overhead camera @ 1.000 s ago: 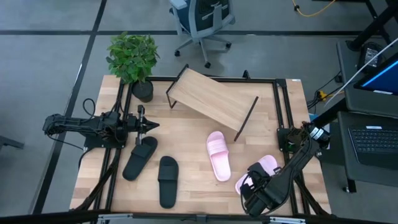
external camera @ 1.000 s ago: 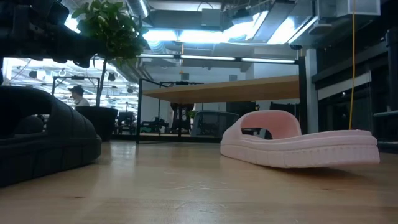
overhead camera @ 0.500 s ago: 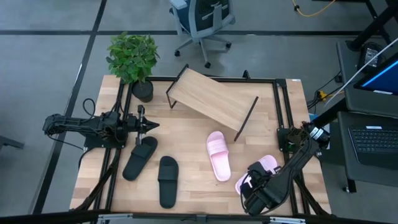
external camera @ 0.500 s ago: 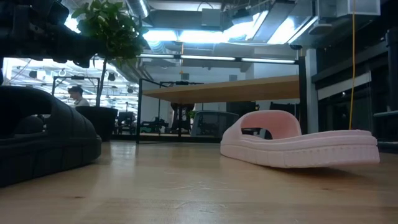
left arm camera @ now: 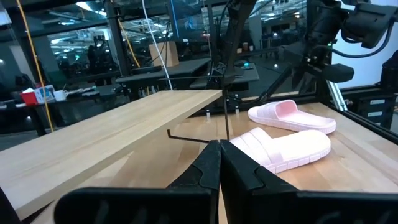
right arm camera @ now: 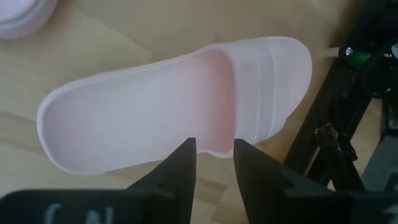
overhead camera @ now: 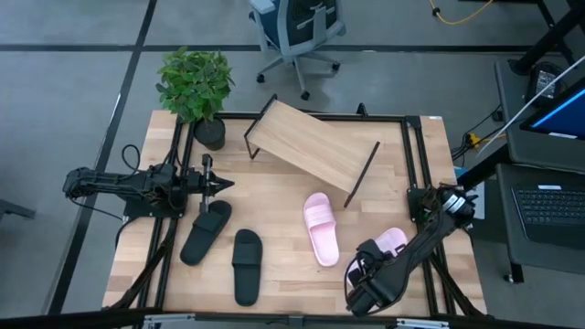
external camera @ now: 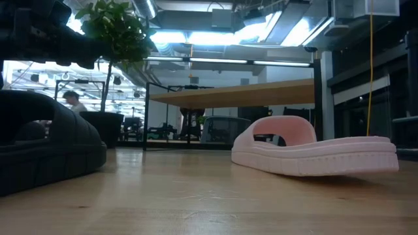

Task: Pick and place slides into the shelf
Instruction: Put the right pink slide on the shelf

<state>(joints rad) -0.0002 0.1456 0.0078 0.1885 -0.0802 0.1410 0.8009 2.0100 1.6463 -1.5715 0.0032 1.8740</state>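
- Step in hand: right gripper (right arm camera: 212,155), fingers apart, poised over the pink slide (right arm camera: 174,106) at the desk's (overhead camera: 283,196) five o'clock.
- Next: descend, clamp its edge, carry to the shelf (overhead camera: 311,146) at twelve o'clock.
- Left gripper (overhead camera: 222,184), fingers together, waits at nine o'clock.

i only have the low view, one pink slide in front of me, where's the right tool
Observer: The right tool hangs open just above the other pink slide, at the table's near right corner.
Operator: anything on the shelf yet
Observer: No, the shelf is bare; both black slides lie on the table's left half.
Operator: and the left tool
Observer: The left tool is shut, parked at the left edge near the potted plant, holding nothing.
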